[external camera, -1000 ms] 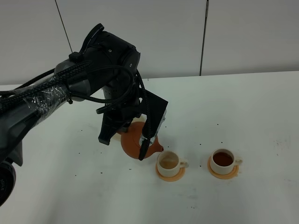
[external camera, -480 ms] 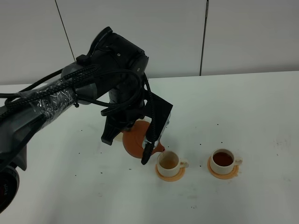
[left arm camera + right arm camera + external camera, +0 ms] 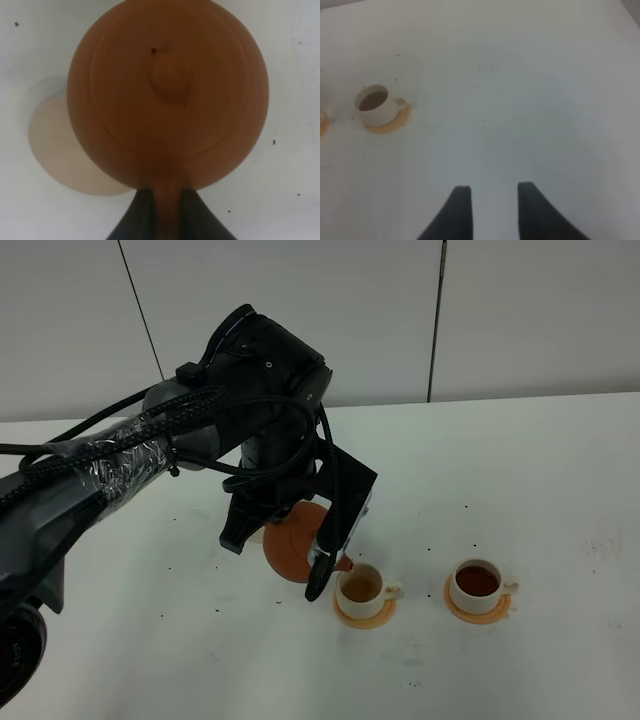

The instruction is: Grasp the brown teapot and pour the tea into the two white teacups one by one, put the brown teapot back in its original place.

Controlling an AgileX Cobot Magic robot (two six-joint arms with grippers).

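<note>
My left gripper is shut on the loop handle of the brown teapot and holds it tilted above the table, with its spout at the rim of the left white teacup. In the left wrist view the teapot fills the frame, with the gripper closed on its handle. The beige coaster lies below it, partly covered. The left cup holds a little pale tea. The right teacup holds dark tea. Both cups stand on orange saucers. My right gripper is open and empty, away from the right cup.
The white table carries small dark specks around the cups. The bulky black left arm reaches in from the left above the table. A grey panelled wall stands behind the table's far edge.
My left arm has moved right with the teapot and tipped it further. The spout has stayed at the left cup's rim. The right arm has not moved.
</note>
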